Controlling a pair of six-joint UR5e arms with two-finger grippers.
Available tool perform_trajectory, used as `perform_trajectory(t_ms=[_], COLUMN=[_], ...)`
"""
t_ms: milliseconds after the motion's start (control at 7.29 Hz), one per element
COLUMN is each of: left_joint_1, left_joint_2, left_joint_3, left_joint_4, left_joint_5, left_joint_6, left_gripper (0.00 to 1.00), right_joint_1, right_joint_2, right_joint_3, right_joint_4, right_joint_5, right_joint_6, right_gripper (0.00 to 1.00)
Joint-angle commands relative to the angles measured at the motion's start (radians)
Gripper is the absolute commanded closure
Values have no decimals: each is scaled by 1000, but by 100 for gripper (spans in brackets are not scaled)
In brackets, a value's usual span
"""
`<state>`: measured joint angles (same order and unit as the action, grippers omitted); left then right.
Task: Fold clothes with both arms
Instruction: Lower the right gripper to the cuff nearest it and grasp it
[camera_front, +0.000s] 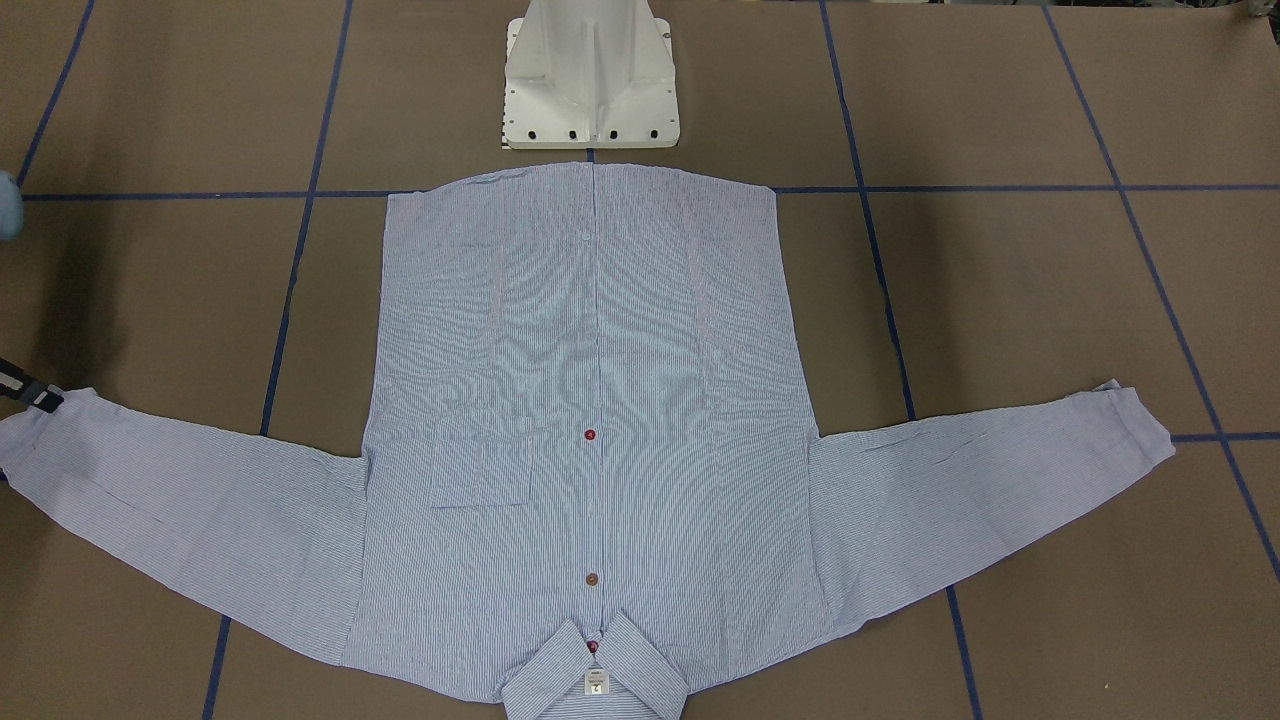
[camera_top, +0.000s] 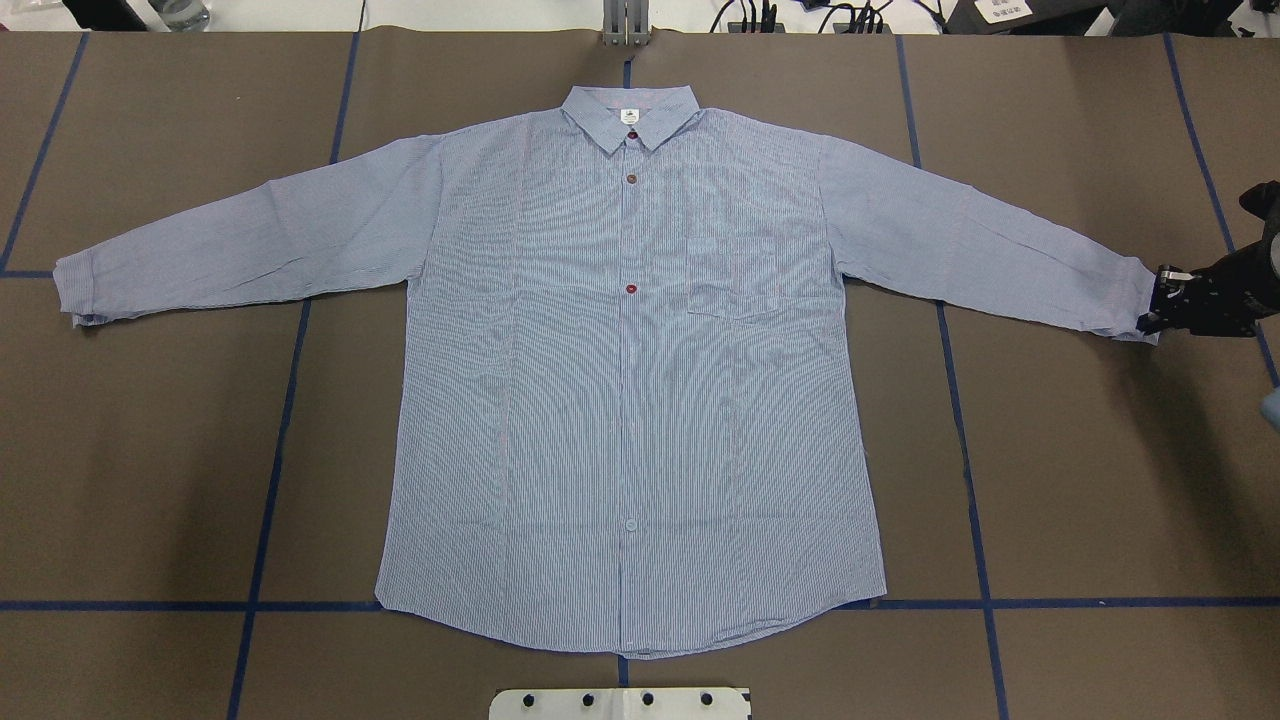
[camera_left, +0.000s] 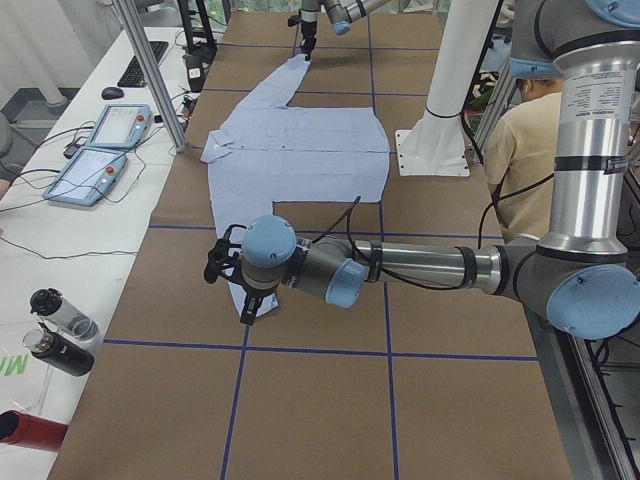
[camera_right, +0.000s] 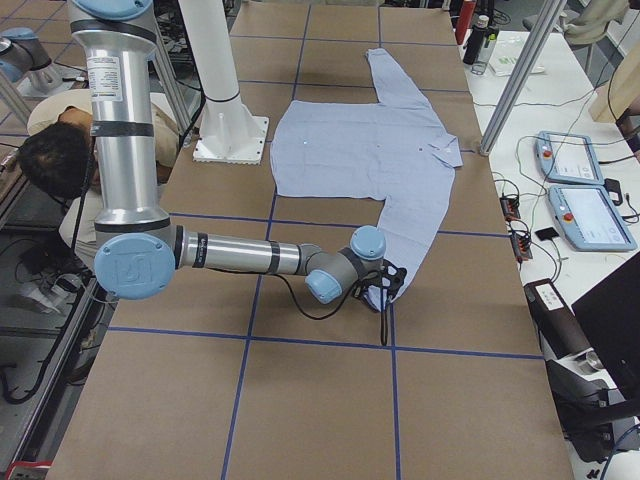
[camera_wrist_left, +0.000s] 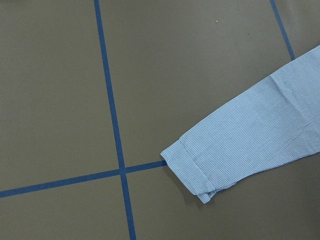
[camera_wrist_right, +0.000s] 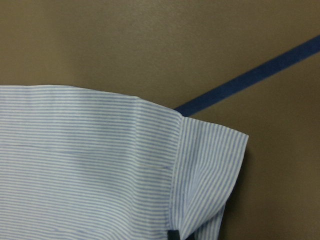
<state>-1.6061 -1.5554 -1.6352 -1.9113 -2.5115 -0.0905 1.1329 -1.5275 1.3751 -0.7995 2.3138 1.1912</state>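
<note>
A light blue-and-white pinstriped long-sleeved button-up shirt lies flat, front up, on the brown, blue-taped table; seen from overhead, its collar points to 12 o'clock; the black right claw pinches the 3 o'clock cuff; the black left claw hangs near the 9 o'clock cuff, whether spread or closed I cannot tell.

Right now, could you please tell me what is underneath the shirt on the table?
Brown table covering with blue tape lines that run in under the shirt. Where the cloth lies flat, those lines and anything else beneath are hidden.
</note>
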Motion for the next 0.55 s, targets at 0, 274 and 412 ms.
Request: perform_trajectory(t_ms=[0, 274, 412], left_joint_1=[0, 0, 0], left_joint_2=[0, 0, 0], left_joint_3=[0, 0, 0], left_joint_4=[0, 0, 0], left_joint_5=[-1, -1, -1], left_joint_6=[-2, 0, -2], left_gripper=[0, 0, 0], right_joint_1=[1, -1, -5], right_joint_2=[18, 79, 139], right_joint_3=[71, 87, 87], right_joint_4=[-4, -18, -36], right_joint_5=[-68, -77, -76], right_joint_6=[1, 1, 2], right_gripper=[100, 100, 100])
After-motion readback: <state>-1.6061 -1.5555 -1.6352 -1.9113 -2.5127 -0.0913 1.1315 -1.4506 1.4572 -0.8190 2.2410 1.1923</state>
